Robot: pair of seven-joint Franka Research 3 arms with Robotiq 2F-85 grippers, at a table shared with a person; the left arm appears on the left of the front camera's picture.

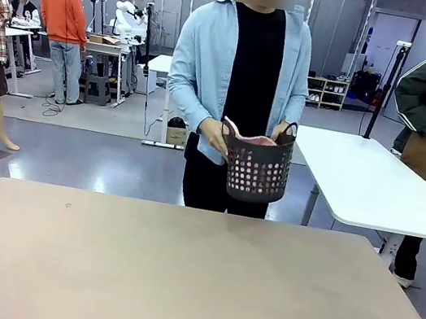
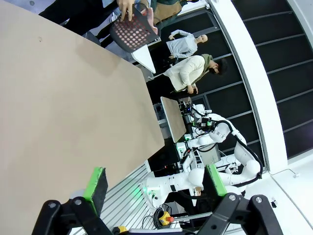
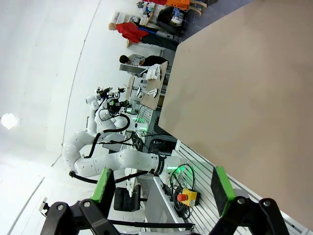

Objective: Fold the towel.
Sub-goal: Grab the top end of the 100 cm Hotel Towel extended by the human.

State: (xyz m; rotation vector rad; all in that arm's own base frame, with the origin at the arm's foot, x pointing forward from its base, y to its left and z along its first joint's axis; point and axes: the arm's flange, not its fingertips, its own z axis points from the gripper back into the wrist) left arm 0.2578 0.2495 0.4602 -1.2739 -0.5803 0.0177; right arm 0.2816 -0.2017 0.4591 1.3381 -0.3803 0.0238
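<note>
The person (image 1: 248, 75) is holding the towel (image 1: 251, 137) in a basket (image 1: 259, 172) past the worktop (image 1: 174, 285), slightly nearer the right arm; both arms' jaws are hanging spread, empty

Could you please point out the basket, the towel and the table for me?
basket (image 1: 258, 174): front view, its perforated front wall.
towel (image 1: 253, 139): front view, pink fold showing above the basket's rim.
table (image 1: 174, 285): front view, bare middle of its top.
</note>
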